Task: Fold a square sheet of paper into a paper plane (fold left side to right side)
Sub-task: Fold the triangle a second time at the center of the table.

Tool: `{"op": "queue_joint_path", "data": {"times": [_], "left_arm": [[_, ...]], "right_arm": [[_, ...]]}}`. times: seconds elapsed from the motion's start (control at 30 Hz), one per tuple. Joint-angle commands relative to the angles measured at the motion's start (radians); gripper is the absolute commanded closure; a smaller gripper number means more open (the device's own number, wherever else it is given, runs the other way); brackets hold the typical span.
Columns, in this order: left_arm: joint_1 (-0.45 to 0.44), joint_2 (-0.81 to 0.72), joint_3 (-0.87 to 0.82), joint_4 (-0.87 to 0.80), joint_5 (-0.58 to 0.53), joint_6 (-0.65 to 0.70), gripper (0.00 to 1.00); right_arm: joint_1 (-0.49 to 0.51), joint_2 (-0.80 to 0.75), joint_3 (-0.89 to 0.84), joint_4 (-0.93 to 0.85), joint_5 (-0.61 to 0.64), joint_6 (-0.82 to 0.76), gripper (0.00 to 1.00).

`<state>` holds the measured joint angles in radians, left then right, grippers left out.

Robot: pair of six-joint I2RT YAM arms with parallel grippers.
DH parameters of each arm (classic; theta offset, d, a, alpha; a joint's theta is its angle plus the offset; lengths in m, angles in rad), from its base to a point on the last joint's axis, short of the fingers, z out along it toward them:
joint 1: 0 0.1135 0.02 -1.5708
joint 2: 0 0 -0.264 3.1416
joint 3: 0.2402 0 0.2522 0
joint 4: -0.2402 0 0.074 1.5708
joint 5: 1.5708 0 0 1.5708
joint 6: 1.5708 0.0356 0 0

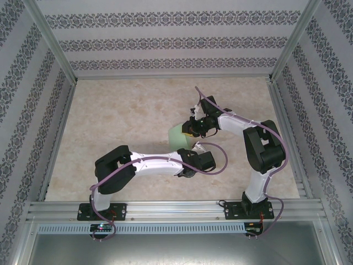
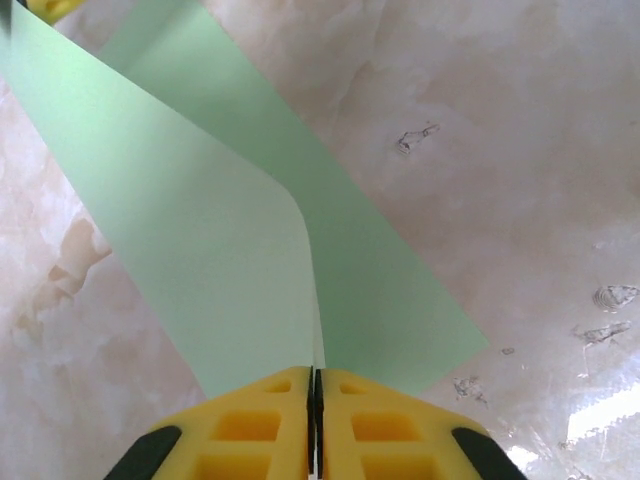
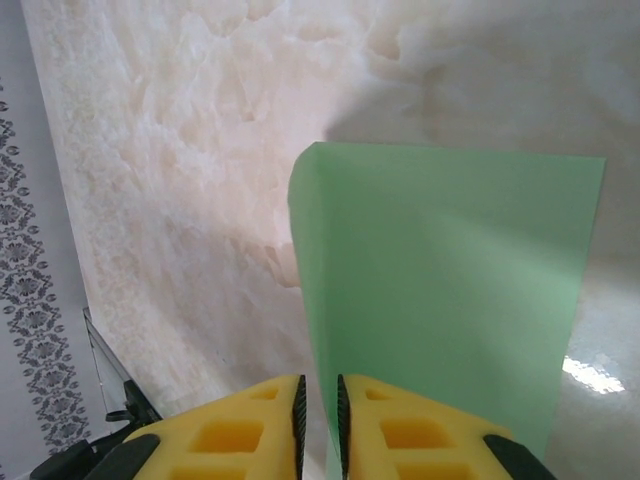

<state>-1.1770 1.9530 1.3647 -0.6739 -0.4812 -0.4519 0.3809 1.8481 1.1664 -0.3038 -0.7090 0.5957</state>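
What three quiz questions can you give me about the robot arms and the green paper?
1. True or false: the thin pale mint-green sheet of paper lies flat in one layer on the beige marbled table.
2. The left gripper is: A shut on the paper's edge; B wide open; C holding a cable.
3. What colour are the right gripper's fingers?
Key: 1 false, it curves over itself; 2 A; 3 yellow.
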Motion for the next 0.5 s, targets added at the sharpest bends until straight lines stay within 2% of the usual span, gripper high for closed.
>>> {"op": "queue_joint_path", "data": {"times": [0.0, 0.17, 0.33, 0.47], "left_arm": [[-0.012, -0.045, -0.002, -0.021, 0.002, -0.001, 0.93], [0.006, -0.101, -0.045, 0.036, 0.063, -0.005, 0.99], [0.057, -0.178, -0.122, 0.130, 0.204, -0.011, 1.00], [0.112, -0.236, -0.192, 0.220, 0.353, -0.020, 1.00]], "right_arm": [[-0.017, -0.017, 0.027, -0.008, -0.007, -0.020, 0.76], [-0.045, -0.122, -0.008, 0.054, 0.031, -0.015, 0.61], [-0.105, -0.278, -0.123, 0.117, 0.070, -0.009, 0.47], [-0.141, -0.387, -0.251, 0.151, 0.074, 0.003, 0.46]]}}
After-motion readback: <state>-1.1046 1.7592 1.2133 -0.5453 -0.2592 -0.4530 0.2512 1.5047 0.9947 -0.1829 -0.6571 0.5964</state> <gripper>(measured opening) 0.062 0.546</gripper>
